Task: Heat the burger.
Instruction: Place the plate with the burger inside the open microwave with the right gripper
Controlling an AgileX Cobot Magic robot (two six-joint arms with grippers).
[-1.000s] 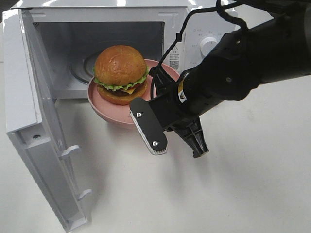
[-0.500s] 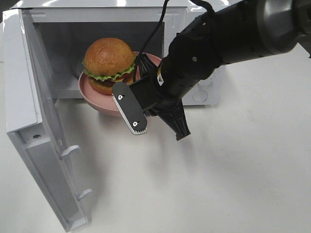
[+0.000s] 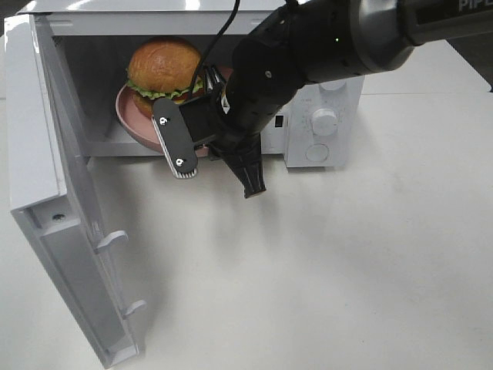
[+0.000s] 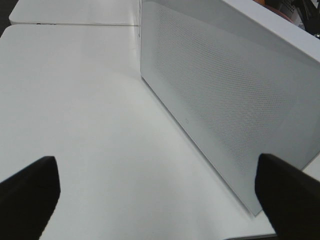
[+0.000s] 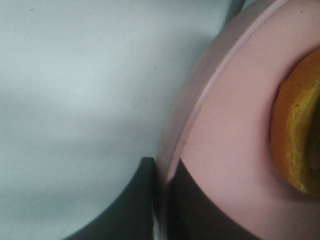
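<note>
Exterior high view, read left to right.

- 9 o'clock: microwave door (image 3: 46,193) swung fully open.
- 11 o'clock: burger (image 3: 162,65) sits on a pink plate (image 3: 127,116), inside the mouth of the microwave (image 3: 300,23). Whether the plate touches the cavity floor, I cannot tell.
- 12 o'clock: right gripper (image 3: 209,85) reaches in from the right. The right wrist view shows it clenched on the plate rim (image 5: 162,200), 1 finger above and 1 below.
- 2 o'clock: control knob (image 3: 324,121), untouched.

Left wrist view: left gripper (image 4: 155,200) is spread wide and grasps nothing, hovering over the table (image 4: 75,100) beside a white perforated panel (image 4: 225,100).

Handling judgement: the burger looks tall, layered and glossy on top, so it is likely soft, easily crushed, and prone to sliding or shedding layers if tilted. Do not pinch the bun. Take the stiff plate at its rim, as now, and keep it level. A 1-sided rim grip probably carries a noticeable load.
</note>
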